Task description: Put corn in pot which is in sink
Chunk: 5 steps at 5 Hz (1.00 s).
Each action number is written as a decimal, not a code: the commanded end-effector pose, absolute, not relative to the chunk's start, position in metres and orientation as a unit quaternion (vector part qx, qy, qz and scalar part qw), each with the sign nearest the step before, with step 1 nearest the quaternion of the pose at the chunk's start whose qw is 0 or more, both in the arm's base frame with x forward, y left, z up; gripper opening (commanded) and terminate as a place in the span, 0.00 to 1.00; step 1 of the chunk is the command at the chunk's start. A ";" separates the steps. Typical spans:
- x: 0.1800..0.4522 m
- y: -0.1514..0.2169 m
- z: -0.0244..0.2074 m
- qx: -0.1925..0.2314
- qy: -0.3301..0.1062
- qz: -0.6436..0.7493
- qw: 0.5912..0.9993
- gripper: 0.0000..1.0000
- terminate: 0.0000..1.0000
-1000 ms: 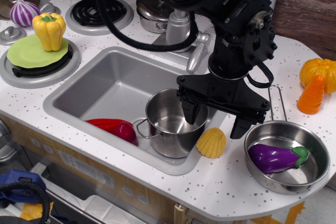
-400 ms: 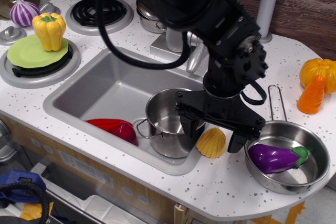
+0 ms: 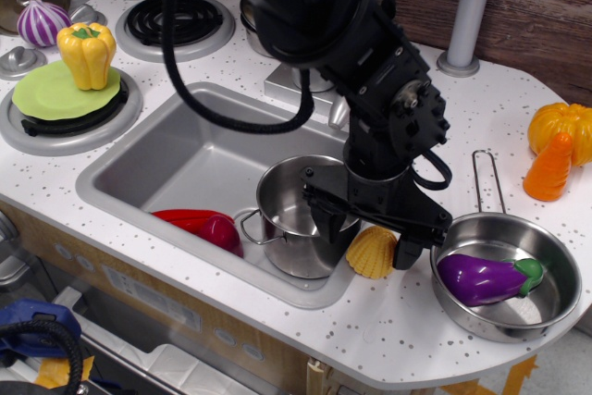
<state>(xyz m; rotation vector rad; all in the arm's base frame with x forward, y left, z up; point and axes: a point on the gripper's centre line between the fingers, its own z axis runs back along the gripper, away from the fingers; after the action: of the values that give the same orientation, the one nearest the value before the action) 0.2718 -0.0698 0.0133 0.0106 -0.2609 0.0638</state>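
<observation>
Partly hidden: corn (image 3: 370, 253) between spread, released tool (image 3: 363, 240) fingers; pot (image 3: 294, 219) rim occluded.

Shiny steel pot (image 3: 294, 219), ribbed yellow plastic corn (image 3: 371, 253), matt grey sink (image 3: 176, 154), white speckled counter (image 3: 388, 321)

the pot (image 3: 301, 219) stands in the sink's (image 3: 176, 150) right end — the corn (image 3: 372, 253) just right of it on the counter (image 3: 388, 321), between the gripper's (image 3: 365, 233) fingers.

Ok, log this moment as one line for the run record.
phase: reaching for corn | claw: open, straddling corn | corn: on counter, beside sink rim | pot: in sink, no corn inside
</observation>
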 end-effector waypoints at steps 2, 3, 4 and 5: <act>0.282 -0.060 0.005 -0.011 -0.157 0.033 0.987 0.00 0.00; 0.287 -0.051 0.023 0.027 -0.151 0.010 0.988 0.00 0.00; 0.295 -0.029 0.039 0.058 -0.145 -0.029 0.987 0.00 0.00; 0.303 -0.009 0.043 0.061 -0.141 -0.057 0.987 0.00 0.00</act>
<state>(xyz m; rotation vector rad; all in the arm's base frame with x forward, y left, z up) 0.3005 -0.0025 0.0294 0.1086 -0.2533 -0.1537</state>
